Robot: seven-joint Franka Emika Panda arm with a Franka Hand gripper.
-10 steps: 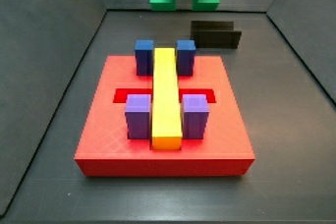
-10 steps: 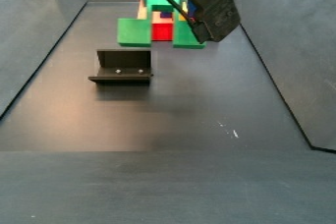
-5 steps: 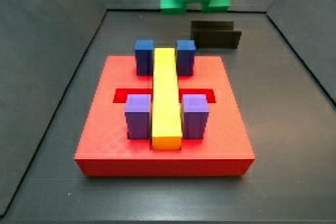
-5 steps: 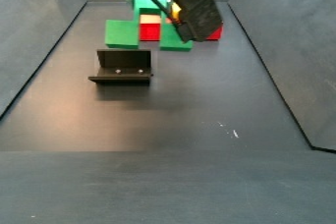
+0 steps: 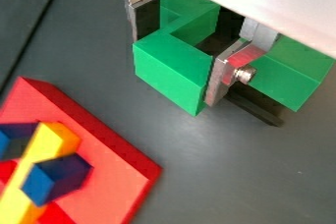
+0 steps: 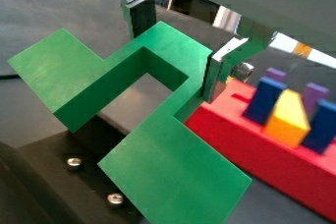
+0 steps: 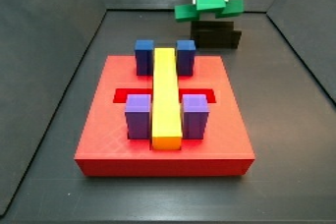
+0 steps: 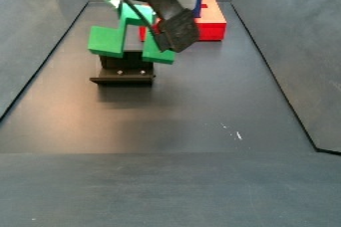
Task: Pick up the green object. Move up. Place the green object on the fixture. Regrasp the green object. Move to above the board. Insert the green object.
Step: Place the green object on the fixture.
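My gripper (image 8: pixel 142 22) is shut on the green object (image 8: pixel 111 40), its silver fingers (image 5: pixel 231 71) pressed on either side of the raised middle part. It hangs directly over the black fixture (image 8: pixel 123 70), close above it; contact cannot be judged. In both wrist views the green object (image 6: pixel 132 105) fills the space between the fingers (image 6: pixel 218 69), with the fixture's screwed base (image 6: pixel 59 159) below. In a side view the gripper (image 7: pixel 210 0) holds the green object (image 7: pixel 207 12) just over the fixture (image 7: pixel 218 37) at the far end, beyond the red board (image 7: pixel 105 120).
The board (image 8: pixel 213 27) carries blue blocks (image 7: pixel 144 51), purple blocks (image 7: pixel 138 115) and a long yellow bar (image 7: pixel 165 95). Its corner (image 5: pixel 92 154) lies near the fixture. Grey walls (image 7: pixel 53 81) enclose the dark floor (image 8: pixel 186 131).
The gripper has carried the green object sideways and down, from near the board to a spot just above the fixture. The board has not moved.
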